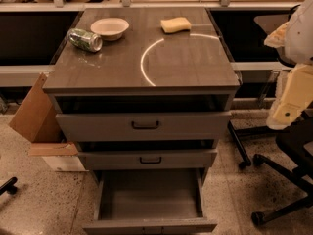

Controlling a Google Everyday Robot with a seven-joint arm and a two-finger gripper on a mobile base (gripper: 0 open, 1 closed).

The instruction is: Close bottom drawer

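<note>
My claw (292, 99) hangs at the right edge of the view, level with the top drawer (142, 125) and clear of the cabinet, and I cannot tell whether it is open or closed. The bottom drawer (149, 197) lies well below my claw and off to its left, pulled far out so its plain grey inside shows, while the middle drawer (146, 159) above it stands only slightly out. Up and left of my claw, the surface (186, 58) carries a bowl (109, 28), a can (84, 39) just beside it and a yellow sponge (175, 24).
</note>
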